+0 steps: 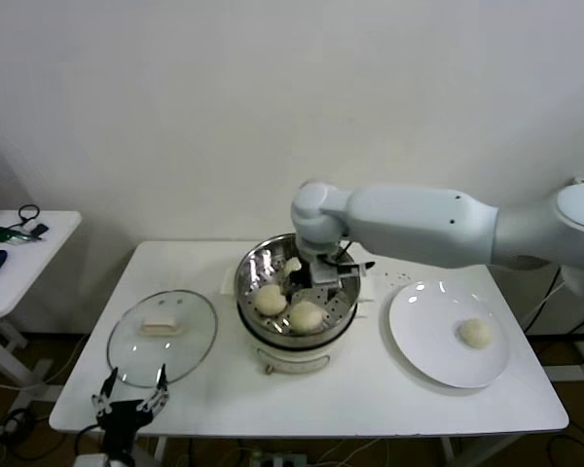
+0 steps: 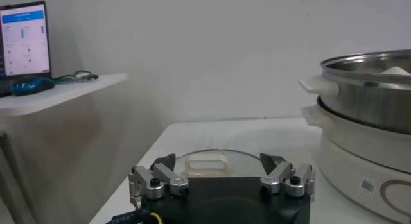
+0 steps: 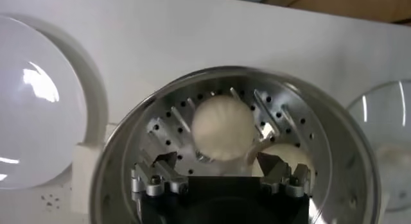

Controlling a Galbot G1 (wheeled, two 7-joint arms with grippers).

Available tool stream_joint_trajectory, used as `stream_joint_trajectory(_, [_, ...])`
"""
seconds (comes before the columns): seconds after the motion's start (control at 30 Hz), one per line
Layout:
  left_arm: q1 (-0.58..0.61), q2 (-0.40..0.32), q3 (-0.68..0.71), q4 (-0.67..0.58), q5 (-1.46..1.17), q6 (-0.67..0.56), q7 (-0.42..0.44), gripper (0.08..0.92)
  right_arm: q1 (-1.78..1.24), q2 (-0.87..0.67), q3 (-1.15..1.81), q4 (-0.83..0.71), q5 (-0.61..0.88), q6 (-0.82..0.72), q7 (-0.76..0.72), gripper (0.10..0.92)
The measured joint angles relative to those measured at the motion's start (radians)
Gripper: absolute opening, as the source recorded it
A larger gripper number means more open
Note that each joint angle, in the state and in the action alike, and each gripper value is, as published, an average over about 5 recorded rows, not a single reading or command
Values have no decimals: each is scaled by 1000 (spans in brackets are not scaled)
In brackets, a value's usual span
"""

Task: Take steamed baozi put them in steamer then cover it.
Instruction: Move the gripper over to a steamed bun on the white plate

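Left hand [image 1: 129, 401] near cover [image 1: 163, 333], beside steamer [image 1: 256, 265].

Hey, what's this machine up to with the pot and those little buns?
It is loading buns into the steamer. The right gripper is over the pot with its fingers open, just above a bun lying on the perforated tray. Three buns sit in the steamer, and one bun is left on the white plate. The glass lid lies on the table beside the pot, not yet on. The left gripper waits open near the lid at the table's front edge.
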Motion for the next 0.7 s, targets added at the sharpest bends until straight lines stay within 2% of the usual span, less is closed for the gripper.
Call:
stream_joint_trajectory(0.13, [3, 5, 0, -2, 0, 0, 0, 823, 63, -65, -59, 2, 77, -84, 59, 823])
stream_joint_trajectory(0.33, [11, 17, -1, -7, -4, 0, 0, 823, 134, -187, -156, -5, 273, -266, 119, 823])
stream_joint_trajectory(0.5, [13, 20, 2, -14, -4, 1, 0, 823, 155, -304, -190, -4, 408, -426, 119, 823])
stream_joint_trajectory(0.7, [22, 20, 1, -19, -3, -1, 0, 823, 116, -443, -177, -23, 474, -555, 92, 823])
